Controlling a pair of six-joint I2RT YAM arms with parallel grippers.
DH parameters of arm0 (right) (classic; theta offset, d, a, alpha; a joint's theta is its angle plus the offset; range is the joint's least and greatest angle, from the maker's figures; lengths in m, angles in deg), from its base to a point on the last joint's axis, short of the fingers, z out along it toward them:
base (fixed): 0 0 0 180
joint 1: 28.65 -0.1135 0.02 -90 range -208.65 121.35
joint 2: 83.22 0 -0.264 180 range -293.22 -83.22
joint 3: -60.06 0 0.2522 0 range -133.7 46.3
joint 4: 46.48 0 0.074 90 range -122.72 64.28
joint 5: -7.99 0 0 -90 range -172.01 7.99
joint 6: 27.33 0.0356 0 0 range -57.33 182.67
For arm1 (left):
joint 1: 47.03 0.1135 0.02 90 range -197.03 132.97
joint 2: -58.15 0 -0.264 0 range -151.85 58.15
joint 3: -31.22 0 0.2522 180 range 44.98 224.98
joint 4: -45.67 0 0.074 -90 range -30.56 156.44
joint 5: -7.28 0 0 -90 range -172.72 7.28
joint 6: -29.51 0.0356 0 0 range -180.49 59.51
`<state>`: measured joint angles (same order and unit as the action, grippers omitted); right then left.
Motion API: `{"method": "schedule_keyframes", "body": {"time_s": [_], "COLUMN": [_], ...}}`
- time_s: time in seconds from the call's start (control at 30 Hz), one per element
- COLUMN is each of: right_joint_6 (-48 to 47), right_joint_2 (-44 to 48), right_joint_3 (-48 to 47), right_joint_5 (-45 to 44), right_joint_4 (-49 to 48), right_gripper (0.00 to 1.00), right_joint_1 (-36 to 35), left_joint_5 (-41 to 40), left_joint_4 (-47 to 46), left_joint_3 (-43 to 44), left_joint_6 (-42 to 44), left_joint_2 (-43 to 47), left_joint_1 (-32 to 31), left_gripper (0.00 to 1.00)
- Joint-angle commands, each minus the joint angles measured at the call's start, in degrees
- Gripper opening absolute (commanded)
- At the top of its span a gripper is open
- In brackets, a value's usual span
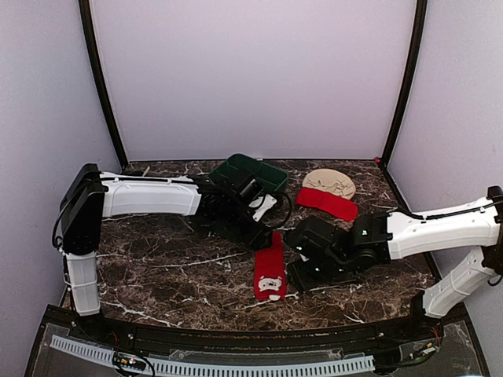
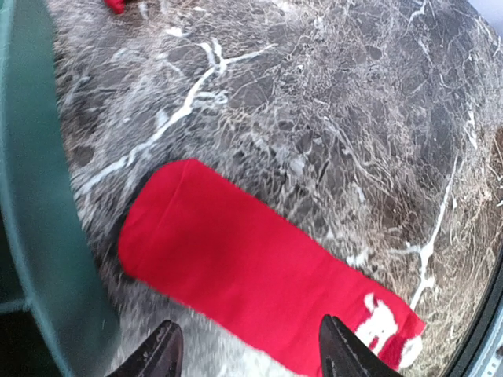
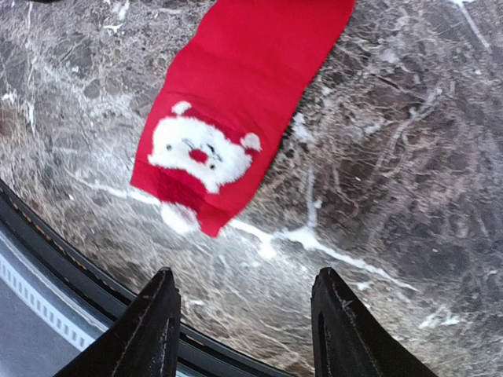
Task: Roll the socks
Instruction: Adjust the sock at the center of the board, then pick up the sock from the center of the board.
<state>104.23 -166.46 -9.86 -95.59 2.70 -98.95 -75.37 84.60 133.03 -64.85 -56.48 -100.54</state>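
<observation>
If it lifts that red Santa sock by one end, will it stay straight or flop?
The red fabric Santa-face sock lies flat and limp on the marble table, so it would probably droop. It looks thin, likely light. Pushed, it may bunch rather than slide.

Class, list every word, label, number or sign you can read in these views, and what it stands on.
None can be read. The only marking is a picture, not writing: a white Santa face on the near red sock. The far red sock, green tray and table show no print.
</observation>
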Motion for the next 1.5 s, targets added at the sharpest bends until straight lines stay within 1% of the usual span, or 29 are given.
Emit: {"method": "schedule_keyframes", "body": {"time_s": [0.0, 0.17, 0.4, 0.5, 0.73, 0.9, 1.07, 1.23, 1.37, 1.47], "right_joint_6": [-6.2, -10.9, -15.5, -16.1, -16.0, -19.1, -21.8, -24.7, -28.2, -31.4], "right_joint_2": [4.2, 6.4, 6.9, 6.3, 7.3, 2.2, -3.2, -3.9, -4.9, -7.3], "right_joint_3": [3.5, 4.8, 5.2, 5.2, 6.5, 3.2, -0.9, 0.0, 0.6, 0.1], "right_joint_5": [-2.9, -5.6, -6.2, -7.9, -6.8, -6.1, -7.4, -7.2, -6.6, -6.3], "right_joint_4": [3.0, 3.5, 3.5, 4.8, 3.2, 2.0, 2.1, -0.5, -3.7, -5.5], "right_gripper": [0.53, 0.53, 0.51, 0.50, 0.48, 0.50, 0.54, 0.56, 0.56, 0.55], "right_joint_1": [-2.2, -4.1, -4.7, -5.3, -7.3, -8.9, -10.4, -10.4, -10.5, -10.6], "left_joint_5": [-4.0, -6.1, -9.4, -10.0, -11.0, -10.6, -11.1, -12.9, -14.9, -16.3], "left_joint_4": [-1.6, -1.0, 0.6, 0.7, 3.5, 5.1, 1.5, -2.9, -3.1, -3.8], "left_joint_3": [-5.6, -10.0, -12.9, -13.2, -10.2, -11.4, -16.5, -21.3, -25.4, -28.1], "left_joint_6": [-2.9, -4.9, -6.5, -6.9, -8.2, -10.7, -13.4, -16.1, -18.7, -20.2], "left_joint_2": [9.9, 15.1, 19.2, 19.6, 16.6, 16.8, 19.7, 22.1, 24.3, 26.0], "left_joint_1": [-2.1, -3.9, -5.8, -6.4, -7.7, -8.6, -10.5, -12.6, -13.5, -13.5], "left_gripper": [0.61, 0.61, 0.61, 0.61, 0.61, 0.61, 0.60, 0.60, 0.60, 0.59]}}
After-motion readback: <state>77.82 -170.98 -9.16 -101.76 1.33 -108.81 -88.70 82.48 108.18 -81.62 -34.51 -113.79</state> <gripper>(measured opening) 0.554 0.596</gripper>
